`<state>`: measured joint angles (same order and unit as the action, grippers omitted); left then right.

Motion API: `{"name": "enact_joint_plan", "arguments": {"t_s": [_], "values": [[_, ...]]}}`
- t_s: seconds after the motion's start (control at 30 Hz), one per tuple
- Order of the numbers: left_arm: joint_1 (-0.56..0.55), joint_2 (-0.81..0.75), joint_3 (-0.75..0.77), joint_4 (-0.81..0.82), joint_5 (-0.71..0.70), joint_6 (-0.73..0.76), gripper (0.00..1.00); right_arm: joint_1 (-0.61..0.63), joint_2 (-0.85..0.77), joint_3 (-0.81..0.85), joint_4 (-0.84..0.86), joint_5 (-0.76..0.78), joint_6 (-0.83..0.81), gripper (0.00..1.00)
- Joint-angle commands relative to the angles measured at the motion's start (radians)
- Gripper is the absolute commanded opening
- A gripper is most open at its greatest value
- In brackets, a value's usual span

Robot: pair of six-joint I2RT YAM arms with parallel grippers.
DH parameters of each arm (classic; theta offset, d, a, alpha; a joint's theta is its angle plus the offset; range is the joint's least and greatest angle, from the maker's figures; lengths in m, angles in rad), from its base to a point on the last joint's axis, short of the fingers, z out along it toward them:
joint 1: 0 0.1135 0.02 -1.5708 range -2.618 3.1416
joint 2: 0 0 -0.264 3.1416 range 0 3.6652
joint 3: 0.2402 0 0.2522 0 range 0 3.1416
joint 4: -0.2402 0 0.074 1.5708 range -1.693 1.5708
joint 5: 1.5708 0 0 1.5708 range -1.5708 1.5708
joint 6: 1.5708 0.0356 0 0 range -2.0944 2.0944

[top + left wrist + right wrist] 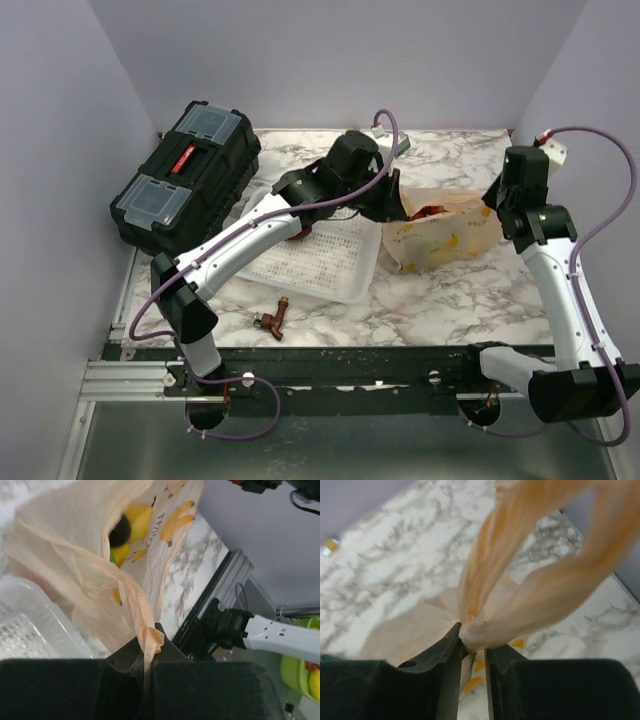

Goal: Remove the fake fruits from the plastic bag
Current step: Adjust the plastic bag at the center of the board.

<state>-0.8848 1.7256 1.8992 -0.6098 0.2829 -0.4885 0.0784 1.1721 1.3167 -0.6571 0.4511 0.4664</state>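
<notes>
The pale peach plastic bag (445, 240) hangs over the marble table right of the basket, held between both arms. My left gripper (396, 206) is at its left end, shut on a thin handle strip (148, 642). In the left wrist view the bag (60, 555) gapes open, showing yellow fruit (139, 521), a dark one (120, 531) and a bit of green (113, 556) inside. My right gripper (497, 214) is at the bag's right end. Its jaws (472, 642) stand slightly apart, with the bunched handle (485, 632) resting at the tips.
A white perforated basket (330, 262) sits under my left arm, just left of the bag. A black toolbox (188, 172) stands at the back left. A small brown tap-shaped object (272, 321) lies near the front edge. Grey walls close in on three sides.
</notes>
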Motion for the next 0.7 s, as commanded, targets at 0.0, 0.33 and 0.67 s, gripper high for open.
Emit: {"name": "enact_joint_plan", "arguments": {"t_s": [0.0, 0.33, 0.67], "values": [[-0.001, -0.054, -0.170, 0.034, 0.145, -0.106, 0.00, -0.005, -0.122, -0.132, -0.115, 0.021, 0.038, 0.30], [-0.015, -0.225, -0.473, 0.222, 0.122, -0.208, 0.00, -0.005, -0.270, 0.063, -0.339, -0.262, -0.088, 0.80], [-0.038, -0.239, -0.493, 0.212, -0.022, -0.248, 0.00, -0.005, -0.252, -0.051, -0.235, -0.839, -0.095, 0.66]]}}
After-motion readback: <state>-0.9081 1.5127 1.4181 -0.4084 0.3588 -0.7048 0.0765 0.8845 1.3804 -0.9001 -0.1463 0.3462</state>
